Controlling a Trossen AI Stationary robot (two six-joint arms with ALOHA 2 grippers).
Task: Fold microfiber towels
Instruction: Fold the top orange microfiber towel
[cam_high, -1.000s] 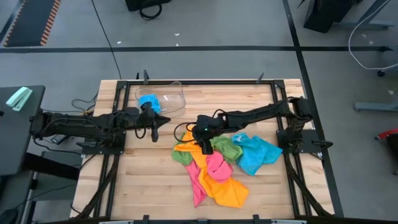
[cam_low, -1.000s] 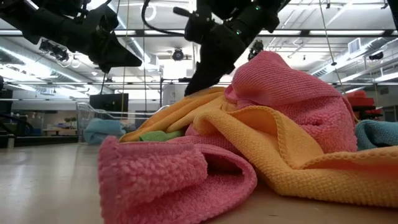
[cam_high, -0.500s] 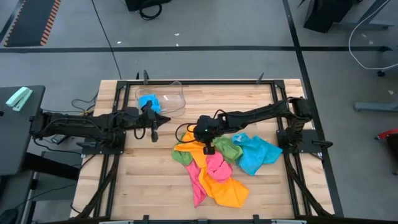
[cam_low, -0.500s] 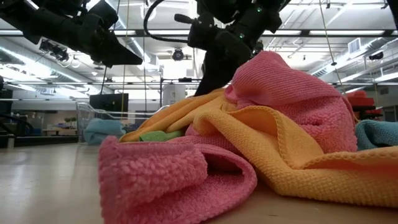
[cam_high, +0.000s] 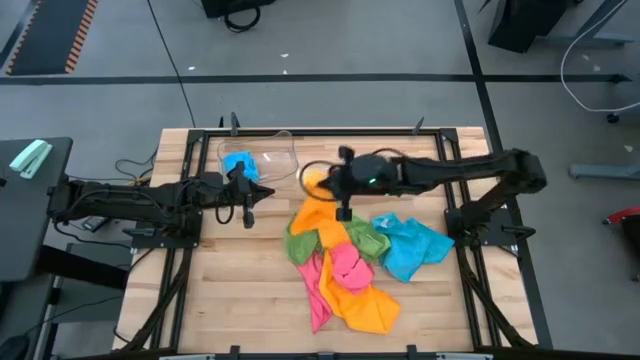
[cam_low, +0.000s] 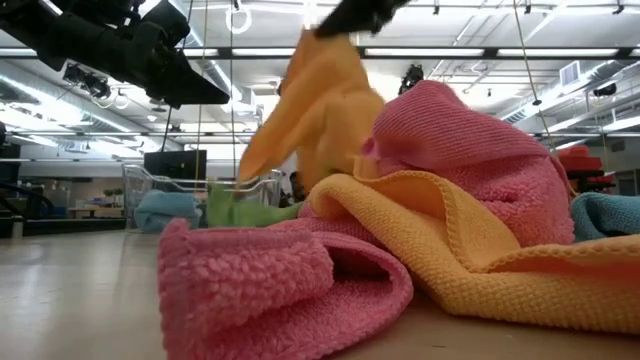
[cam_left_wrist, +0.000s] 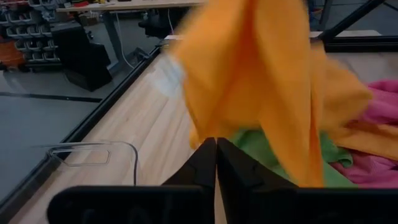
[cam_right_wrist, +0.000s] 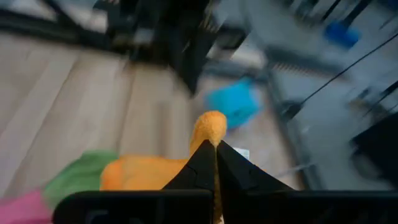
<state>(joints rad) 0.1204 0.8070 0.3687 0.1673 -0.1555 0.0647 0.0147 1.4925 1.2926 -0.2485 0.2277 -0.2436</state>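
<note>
Now right end effector pinches the orange towel, hoisting it clear of the pile to separate it; left end effector, closed empty, waits at nine o'clock.

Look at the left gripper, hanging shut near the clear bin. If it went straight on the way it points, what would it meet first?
Most likely the orange towel hanging from the right gripper. It fills the line ahead of the left gripper, though how far off is unclear.
</note>
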